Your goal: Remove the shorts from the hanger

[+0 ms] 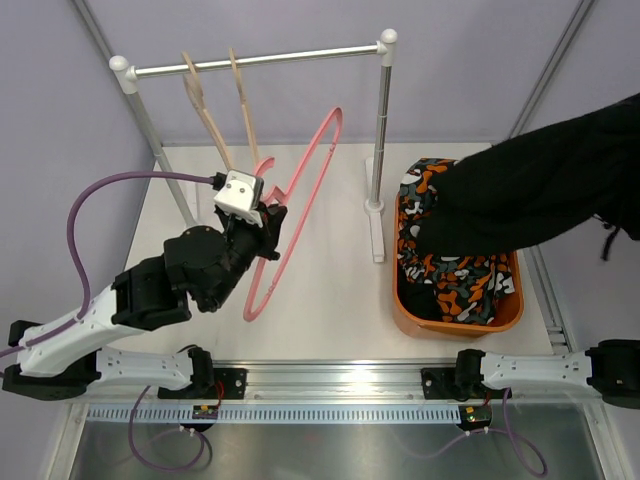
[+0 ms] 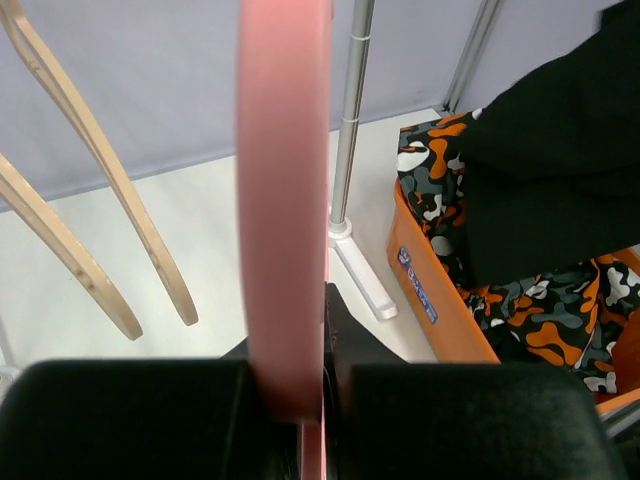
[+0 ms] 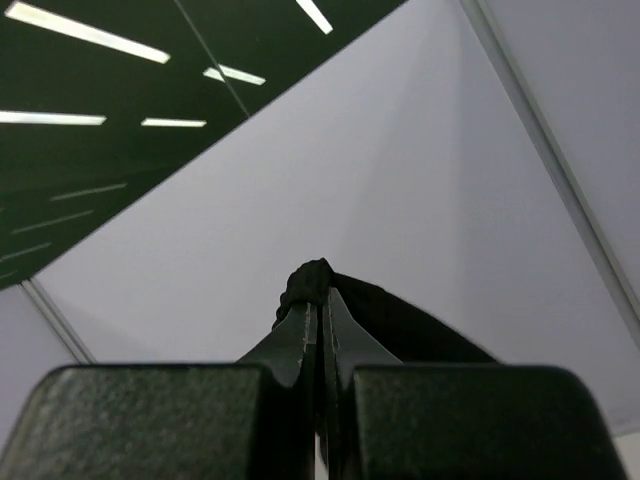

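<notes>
Left tool [image 1: 268, 222] clamps the bare pink hanger [image 2: 285, 200]. Right tool [image 3: 320, 320] pinches black shorts [image 1: 540, 190] trailing down from it into the orange bin [image 1: 455, 328]. Likely next: lower and release onto patterned shorts [image 1: 470, 275].

The pink hanger [image 2: 285, 200] stands bare and tilted at the centre of the overhead view, with no cloth on it. One pair of black shorts [image 1: 540, 190] stretches taut from the right edge of the frame down into the orange bin [image 1: 460, 328] at lower right. The orange, white, grey and black patterned shorts [image 1: 460, 275] lie crumpled in the bin beneath them.
</notes>
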You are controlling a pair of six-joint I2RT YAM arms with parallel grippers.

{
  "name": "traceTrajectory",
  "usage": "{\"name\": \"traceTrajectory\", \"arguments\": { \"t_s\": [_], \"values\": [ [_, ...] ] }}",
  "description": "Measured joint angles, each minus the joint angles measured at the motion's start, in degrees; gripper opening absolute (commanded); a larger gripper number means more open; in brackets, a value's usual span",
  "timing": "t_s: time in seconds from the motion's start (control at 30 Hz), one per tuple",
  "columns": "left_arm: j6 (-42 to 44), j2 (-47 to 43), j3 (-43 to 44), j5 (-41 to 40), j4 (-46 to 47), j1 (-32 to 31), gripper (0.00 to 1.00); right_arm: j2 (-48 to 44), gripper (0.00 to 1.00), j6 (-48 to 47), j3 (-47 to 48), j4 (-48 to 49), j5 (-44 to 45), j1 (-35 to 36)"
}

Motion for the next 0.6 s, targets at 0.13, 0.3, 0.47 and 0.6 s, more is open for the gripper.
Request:
{"name": "traceTrajectory", "arguments": {
  "t_s": [0.13,0.3,0.47,0.6],
  "values": [
    [-0.35,0.85,-0.28,0.96,-0.11,0.48,0.00,-4.55,0.00,1.18,-14.51,1.84,1.68,-0.09],
    [-0.59,2.78,-0.26,2.27,-0.42,0.74,0.00,-1.62,0.00,6.51,-23.39,-6.32,2.75,-0.24],
    [-1.27,3.91,-0.26,3.17,-0.85,0.81,0.00,4.09,0.00,15.76,-19.85,-20.11,1.29,-6.45],
    [-2.23,3.93,-0.26,3.34,-1.11,1.14,0.00,6.69,0.00,27.36,-15.63,-32.94,-3.19,-19.52]
  ]
}}
